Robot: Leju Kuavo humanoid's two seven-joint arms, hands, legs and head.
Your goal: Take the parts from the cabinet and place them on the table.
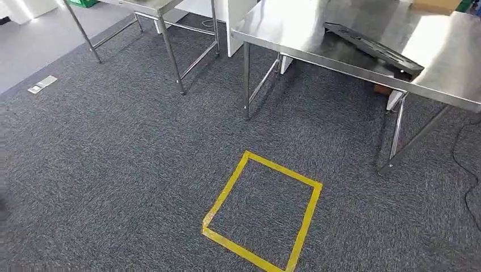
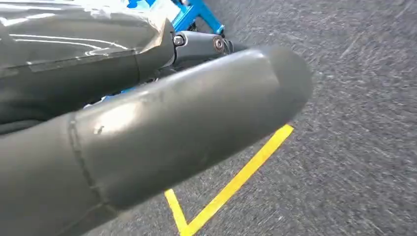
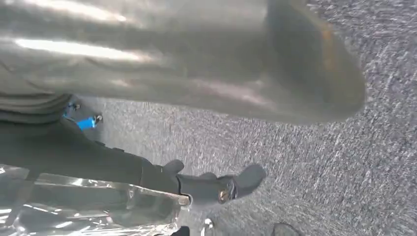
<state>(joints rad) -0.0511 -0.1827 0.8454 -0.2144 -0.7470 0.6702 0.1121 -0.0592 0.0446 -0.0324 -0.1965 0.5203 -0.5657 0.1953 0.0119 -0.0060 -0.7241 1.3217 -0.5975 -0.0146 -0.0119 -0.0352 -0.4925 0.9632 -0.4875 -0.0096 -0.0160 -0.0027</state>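
Count: one black part [image 1: 374,48], flat on the right tabletop [image 1: 317,34] near its front edge. Two steel tables; the second [image 1: 153,5] stands left. One yellow tape square [image 1: 262,211] on the carpet [image 1: 113,158].

Left robot hand [image 2: 162,128] and right robot hand [image 3: 196,73] both hang over the carpet, thumbs foremost. Neither holds anything.

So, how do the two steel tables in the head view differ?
The near table carries a dark flat part; the far table shows no part on its visible corner. The near table shows a wide top; the far table shows mostly legs. Both have shiny metal legs and stand on grey carpet.
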